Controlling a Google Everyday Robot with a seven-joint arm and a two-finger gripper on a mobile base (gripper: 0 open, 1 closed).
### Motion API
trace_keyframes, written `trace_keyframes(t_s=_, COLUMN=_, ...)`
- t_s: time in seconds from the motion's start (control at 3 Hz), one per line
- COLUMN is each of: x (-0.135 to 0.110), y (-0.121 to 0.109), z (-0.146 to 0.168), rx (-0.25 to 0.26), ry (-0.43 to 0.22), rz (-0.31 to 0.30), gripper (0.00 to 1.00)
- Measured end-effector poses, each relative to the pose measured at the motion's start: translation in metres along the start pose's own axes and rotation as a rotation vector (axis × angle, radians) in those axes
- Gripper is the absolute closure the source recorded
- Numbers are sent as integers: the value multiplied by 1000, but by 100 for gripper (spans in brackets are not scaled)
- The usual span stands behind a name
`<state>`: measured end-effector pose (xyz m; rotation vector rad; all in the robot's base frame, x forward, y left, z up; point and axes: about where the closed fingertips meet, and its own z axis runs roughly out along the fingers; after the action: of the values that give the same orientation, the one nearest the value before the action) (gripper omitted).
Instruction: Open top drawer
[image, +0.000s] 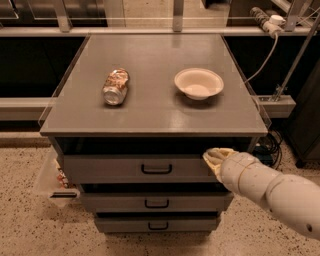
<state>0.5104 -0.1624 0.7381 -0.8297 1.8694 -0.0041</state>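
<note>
At the far left, on the speckled floor (20, 225), a clear plastic bin (49, 181) sits just beside the grey cabinet. On the cabinet top (150, 112) a crushed can (116, 86) lies on its side toward the left, its round end facing me. Below, under the front edge of that top, is the top drawer (105, 169), the widest of three grey fronts, with a dark gap showing above its upper edge and its small black handle (156, 169) at centre. The two lower drawers (120, 202) step back beneath it, each with a like handle. Further right on the top stands a pale bowl (198, 83), upright and well apart from the can. My gripper (215, 157) is low at the right, at the upper right corner of the top drawer's front and well to the right of the handle; whether it is wide, narrow or holding the edge I cannot tell. My pale arm (272, 195) runs off to the lower right. Beyond it a white cable (260, 62) hangs down behind the cabinet.
</note>
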Motion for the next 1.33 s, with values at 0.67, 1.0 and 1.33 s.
trace_keyframes(t_s=0.67, x=-28, y=-17, z=-21, rx=44, ry=23, rz=-61, gripper=100)
trace_keyframes(t_s=1.0, x=-23, y=-18, z=-12, rx=65, ry=7, rz=-44, gripper=100)
trace_keyframes(t_s=1.33, x=-23, y=-23, z=-4, rx=103, ry=-21, rz=-35, gripper=100)
